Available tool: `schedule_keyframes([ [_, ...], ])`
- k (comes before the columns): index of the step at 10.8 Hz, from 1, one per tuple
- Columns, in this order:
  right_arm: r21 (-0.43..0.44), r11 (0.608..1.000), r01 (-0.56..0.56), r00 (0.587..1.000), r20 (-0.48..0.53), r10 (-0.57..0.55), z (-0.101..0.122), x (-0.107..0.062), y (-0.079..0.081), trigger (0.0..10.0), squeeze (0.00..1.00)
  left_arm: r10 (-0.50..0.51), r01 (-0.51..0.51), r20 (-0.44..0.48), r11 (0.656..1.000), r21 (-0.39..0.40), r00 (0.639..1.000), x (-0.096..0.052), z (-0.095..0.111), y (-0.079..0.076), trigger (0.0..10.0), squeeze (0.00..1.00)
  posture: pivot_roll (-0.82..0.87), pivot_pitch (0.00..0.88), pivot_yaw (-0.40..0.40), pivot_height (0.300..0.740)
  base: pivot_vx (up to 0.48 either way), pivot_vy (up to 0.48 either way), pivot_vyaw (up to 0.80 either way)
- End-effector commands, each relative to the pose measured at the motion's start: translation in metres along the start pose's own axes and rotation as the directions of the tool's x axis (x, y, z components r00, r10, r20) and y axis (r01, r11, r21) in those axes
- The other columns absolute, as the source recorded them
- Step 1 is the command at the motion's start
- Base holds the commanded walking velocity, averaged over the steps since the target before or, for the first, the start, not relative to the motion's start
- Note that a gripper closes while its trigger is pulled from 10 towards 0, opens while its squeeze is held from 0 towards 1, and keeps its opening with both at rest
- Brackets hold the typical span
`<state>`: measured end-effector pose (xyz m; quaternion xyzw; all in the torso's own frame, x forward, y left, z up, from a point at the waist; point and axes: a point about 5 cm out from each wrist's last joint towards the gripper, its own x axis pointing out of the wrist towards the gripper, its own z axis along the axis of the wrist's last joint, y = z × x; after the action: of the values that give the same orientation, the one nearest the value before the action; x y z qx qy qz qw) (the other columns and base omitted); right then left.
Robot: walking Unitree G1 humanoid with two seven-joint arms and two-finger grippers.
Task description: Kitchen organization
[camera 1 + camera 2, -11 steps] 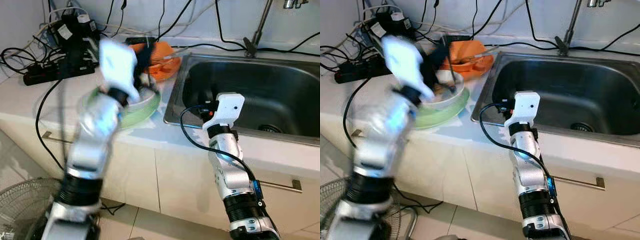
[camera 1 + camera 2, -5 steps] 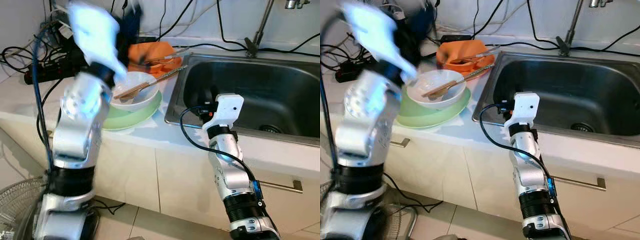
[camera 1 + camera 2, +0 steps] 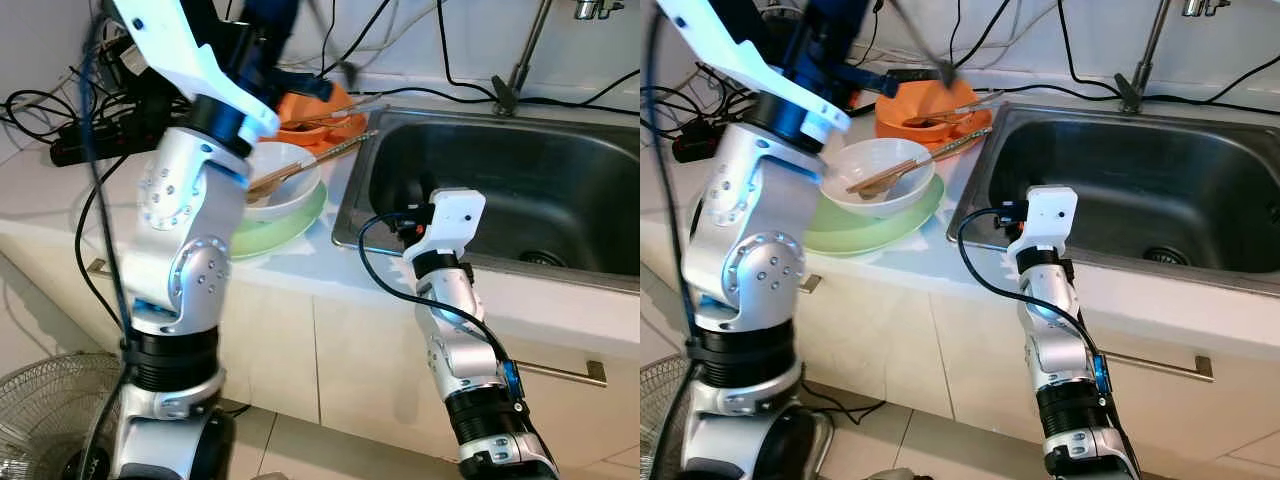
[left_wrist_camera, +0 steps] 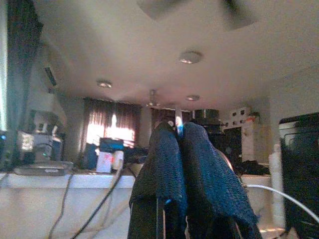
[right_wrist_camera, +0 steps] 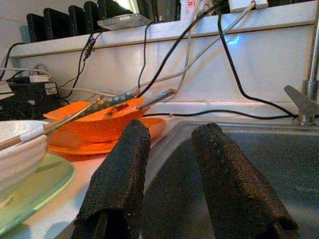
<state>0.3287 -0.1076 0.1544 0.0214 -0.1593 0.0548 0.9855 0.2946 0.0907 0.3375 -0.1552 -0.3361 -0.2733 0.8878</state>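
Observation:
My left arm is raised high over the counter, and its gripper (image 3: 837, 22) is shut with the fingers (image 4: 167, 149) pressed together. A thin dark utensil (image 3: 930, 50), blurred, slants from it above the orange dish (image 3: 930, 110). Below, a white bowl (image 3: 890, 203) stands on a green plate (image 3: 860, 236), with wooden chopsticks (image 3: 925, 158) lying across the bowl toward the sink. The orange dish behind holds more utensils. My right gripper (image 5: 172, 132) is open and holds nothing, level with the sink's near left corner and pointing at the orange dish.
The steel sink (image 3: 520, 180) takes up the right of the counter, with a faucet (image 3: 515, 60) at its back. A power strip and tangled cables (image 3: 95, 145) lie at the back left. A fan (image 3: 45, 415) stands on the floor at the left.
My left gripper rose out of the white bowl to high above the orange dish, and a thin utensil now hangs from it. The chopsticks stayed in the bowl. The right arm has not moved.

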Motion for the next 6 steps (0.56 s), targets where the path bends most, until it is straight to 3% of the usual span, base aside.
schedule_keyframes([
  [1,-0.024,1.000,0.001,1.000,0.031,0.000,0.006,0.005,0.001,10.0,0.00,-0.005,0.003,-0.018,0.997,-0.073,1.000,0.001,-0.011,-0.005,10.0,0.00,0.06,0.000,0.066,0.740,0.000,0.000,0.00],
  [4,-0.051,0.999,0.018,0.999,0.038,-0.016,0.007,0.005,-0.002,10.0,0.00,0.016,-0.028,-0.083,0.990,-0.139,0.996,-0.004,-0.040,-0.006,10.0,0.00,0.05,0.000,0.073,0.740,0.000,0.000,0.00],
  [5,-0.084,0.996,0.035,0.998,0.048,-0.031,0.008,0.006,-0.006,10.0,0.17,0.019,-0.044,-0.143,0.984,-0.175,0.990,-0.008,-0.061,-0.004,10.0,0.00,0.05,0.000,0.078,0.740,0.000,0.000,0.00],
  [6,-0.085,0.996,0.040,0.998,0.049,-0.036,0.008,0.006,-0.007,10.0,0.17,0.021,-0.049,-0.155,0.983,-0.177,0.988,-0.010,-0.068,-0.003,10.0,0.00,0.05,0.000,0.081,0.740,0.000,0.000,0.00],
])
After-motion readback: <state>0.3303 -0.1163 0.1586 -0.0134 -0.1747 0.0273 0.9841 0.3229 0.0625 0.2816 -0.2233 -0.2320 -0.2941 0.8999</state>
